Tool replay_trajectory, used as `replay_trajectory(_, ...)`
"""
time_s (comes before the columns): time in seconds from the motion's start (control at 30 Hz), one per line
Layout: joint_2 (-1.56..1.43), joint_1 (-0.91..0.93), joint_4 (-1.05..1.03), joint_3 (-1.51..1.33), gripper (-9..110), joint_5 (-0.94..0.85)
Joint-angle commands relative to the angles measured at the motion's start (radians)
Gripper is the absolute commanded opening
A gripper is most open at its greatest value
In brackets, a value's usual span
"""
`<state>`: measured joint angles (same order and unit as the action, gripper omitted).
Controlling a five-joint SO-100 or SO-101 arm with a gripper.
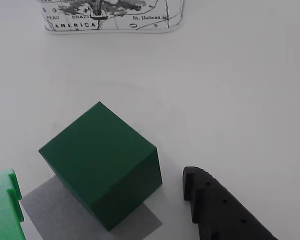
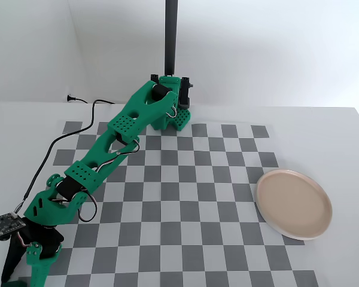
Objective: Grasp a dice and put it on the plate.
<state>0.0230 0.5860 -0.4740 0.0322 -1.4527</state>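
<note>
Early stage — gripper (image 1: 102,200) is sitting with fingers apart, straddling the dice (image 1: 102,167) at the near left corner of the checkerboard (image 2: 185,203), not gripping it yet — closing, lifting and carrying to the empty plate (image 2: 294,204) at near right are remaining.

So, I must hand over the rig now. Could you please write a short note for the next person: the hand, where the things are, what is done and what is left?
Hand: open, low at the near left corner of the checker mat; one green finger and one black finger stand on either side of the dice, neither touching it.
Dice: sits on the table between the fingers, not yet gripped. In the fixed view it is out of frame.
Plate: empty, at the right edge of the mat in the fixed view, far from the hand.
Done: approach to the dice.
Left: close on the dice, lift, carry it to the plate, release.
</note>
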Motion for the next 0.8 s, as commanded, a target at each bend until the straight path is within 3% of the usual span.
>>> replay_trajectory(0.0,-0.040,-0.003,0.021,0.069,30,0.005)
replay_trajectory(0.33,-0.040,-0.008,0.015,0.071,19,0.017)
replay_trajectory(0.77,-0.040,-0.012,0.023,0.071,15,0.011)
